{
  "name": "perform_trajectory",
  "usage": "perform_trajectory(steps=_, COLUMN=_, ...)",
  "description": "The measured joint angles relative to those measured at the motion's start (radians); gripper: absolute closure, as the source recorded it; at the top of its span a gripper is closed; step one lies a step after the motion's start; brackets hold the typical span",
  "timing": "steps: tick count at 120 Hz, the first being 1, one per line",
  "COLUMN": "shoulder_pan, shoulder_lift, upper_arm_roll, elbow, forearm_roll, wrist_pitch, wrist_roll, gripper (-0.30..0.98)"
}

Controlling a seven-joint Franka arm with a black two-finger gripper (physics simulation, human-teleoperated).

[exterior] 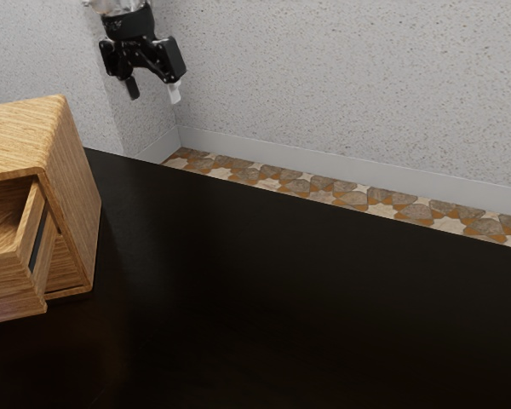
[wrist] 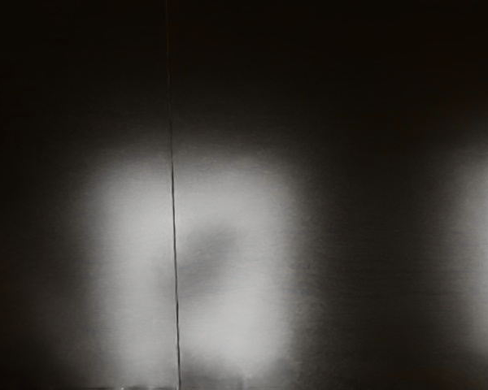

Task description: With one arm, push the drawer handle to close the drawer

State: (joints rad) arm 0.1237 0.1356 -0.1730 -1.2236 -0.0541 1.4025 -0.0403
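Across the lower part of the exterior view spreads the black tabletop, smooth and faintly glossy. Seen from the wrist view, a dark surface, likely that same top, carries fine streaks, soft-edged pale glows and a thin, nearly straight seam, details I can't pick out from the side. The exterior view, for its part, gives me the room: a pale wall speckled like terrazzo, with a plain, flat skirting board along its foot. Below that runs a strip of floor, patterned in brown, orange and cream star-like shapes.

At the exterior view's left sits the wooden cabinet, boxy with rounded edges and warm, streaky grain, partly cut off by the frame. Its drawer stands pulled out toward the view's lower left, square-cornered, with a dark strip set along its side. Well apart from the drawer, higher in that view and nearer the wall, hangs the black gripper. Its fingers point downward and stand spread, one dark-tipped, one whitish, with clear space between them.
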Motion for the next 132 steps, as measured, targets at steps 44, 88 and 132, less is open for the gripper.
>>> perform_trajectory(steps=44, shoulder_pan=0.243, shoulder_lift=-0.818, upper_arm_roll=-0.140, elbow=-0.824, forearm_roll=-0.137, wrist_pitch=0.024, wrist_roll=-0.111, gripper=0.06)
perform_trajectory(steps=88, shoulder_pan=0.525, shoulder_lift=-1.343, upper_arm_roll=0.112, elbow=-1.194, forearm_roll=0.078, wrist_pitch=-0.166, wrist_roll=-0.158, gripper=0.47)
perform_trajectory(steps=132, shoulder_pan=0.420, shoulder_lift=-1.281, upper_arm_roll=0.175, elbow=-1.383, forearm_roll=0.188, wrist_pitch=-0.009, wrist_roll=-0.127, gripper=0.60)
